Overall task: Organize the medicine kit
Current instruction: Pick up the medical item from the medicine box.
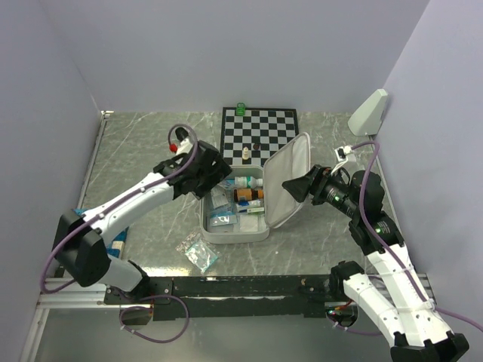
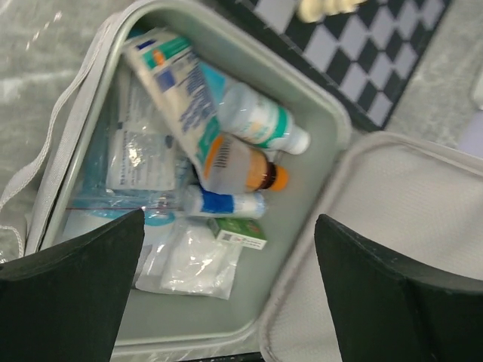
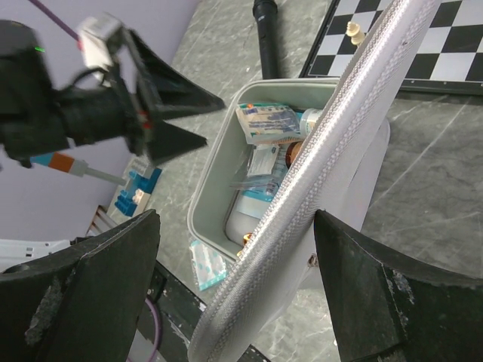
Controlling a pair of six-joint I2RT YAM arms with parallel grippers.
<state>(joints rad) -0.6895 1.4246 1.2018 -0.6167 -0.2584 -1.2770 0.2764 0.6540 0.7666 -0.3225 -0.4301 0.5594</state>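
At mid-table, near the chessboard point(image 1: 259, 130), the medicine kit point(image 1: 235, 236) lies open. The left gripper point(image 1: 215, 181), fingers spread, hovers over its tray, which holds a tube point(image 2: 177, 90), two bottles and sachets. The right gripper point(image 1: 291, 186), fingers spread, straddles the raised lid point(image 1: 288, 207).

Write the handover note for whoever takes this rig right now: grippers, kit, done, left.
Left gripper: open, empty, over the tray of the medicine kit.
Right gripper: open, astride the rim of the raised lid.
Kit: open, just in front of the chessboard; bottles, a tube and sachets lie inside.
Done: several items packed.
Left: probably the clear packet lying outside the kit, then closing the lid.
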